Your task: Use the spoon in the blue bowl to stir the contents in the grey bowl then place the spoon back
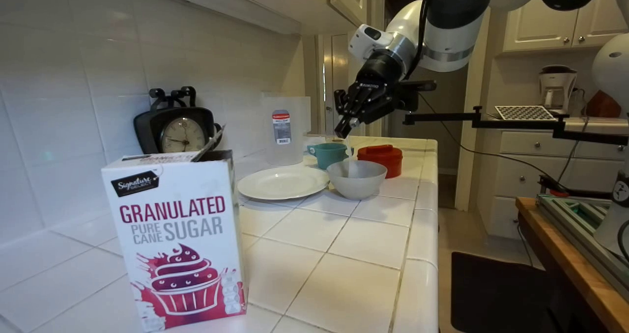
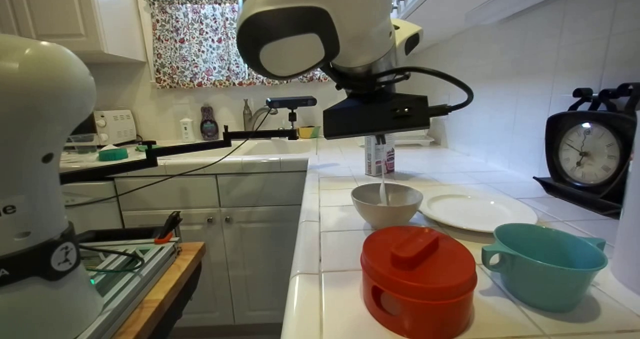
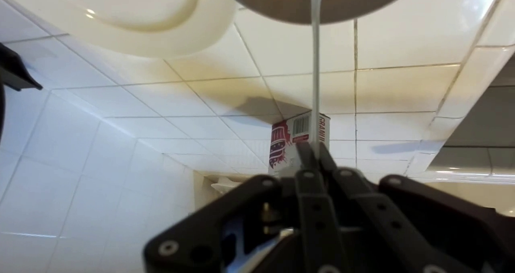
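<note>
- In an exterior view, the gripper (image 1: pixel 348 127) is holding the spoon (image 1: pixel 349 160) firmly by its upper end, and the spoon is pointing down into the grey bowl (image 1: pixel 358 188). The blue bowl (image 1: pixel 330 156) is standing behind the grey bowl, near the red container (image 1: pixel 391 162). The white plate (image 1: pixel 282 184) is lying just beside the grey bowl, and the sugar box (image 1: pixel 177 244) is standing well apart.
- In an exterior view, the spoon is hanging almost upright, with its lower end reaching inside the grey bowl; whether it is touching the bottom, I cannot tell. The blue bowl is standing on the counter (image 2: pixel 342 241) beside the red container, and the white plate is lying between the grey bowl and the clock (image 2: pixel 587 155).
- In the wrist view, the two fingertips (image 3: pixel 307 156) are pinching the spoon between them, and it is stretching from there to the grey bowl at the upper edge.
</note>
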Controlling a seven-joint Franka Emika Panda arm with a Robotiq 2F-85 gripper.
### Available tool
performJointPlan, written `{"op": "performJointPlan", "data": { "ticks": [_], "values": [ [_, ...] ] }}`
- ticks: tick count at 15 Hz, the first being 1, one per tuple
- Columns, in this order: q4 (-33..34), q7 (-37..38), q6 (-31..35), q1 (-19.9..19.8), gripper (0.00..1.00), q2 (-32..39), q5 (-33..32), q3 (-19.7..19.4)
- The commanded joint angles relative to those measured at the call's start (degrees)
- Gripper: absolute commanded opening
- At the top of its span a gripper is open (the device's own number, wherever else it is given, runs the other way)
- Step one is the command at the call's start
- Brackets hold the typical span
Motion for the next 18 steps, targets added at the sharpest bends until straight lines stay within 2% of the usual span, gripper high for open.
{"op": "performJointPlan", "data": {
  "ticks": [1, 3, 7, 13, 16, 18],
  "values": [
    [-0.23, 1.71, -3.23, -2.46, 0.01, 1.13, -1.83, 0.68],
    [-0.02, 1.14, -3.35, -2.43, 0.01, 1.39, -1.87, -0.42],
    [-0.02, 0.54, 1.36, -0.24, 0.01, 0.81, -2.38, -3.08],
    [0.25, 0.34, 8.18, 5.61, 0.01, -0.89, -4.61, -6.71],
    [0.15, 1.09, 6.51, 6.12, 0.01, -1.22, -5.54, -6.46],
    [-0.09, 1.48, 4.10, 5.12, 0.01, -1.16, -5.58, -5.25]
  ]
}}
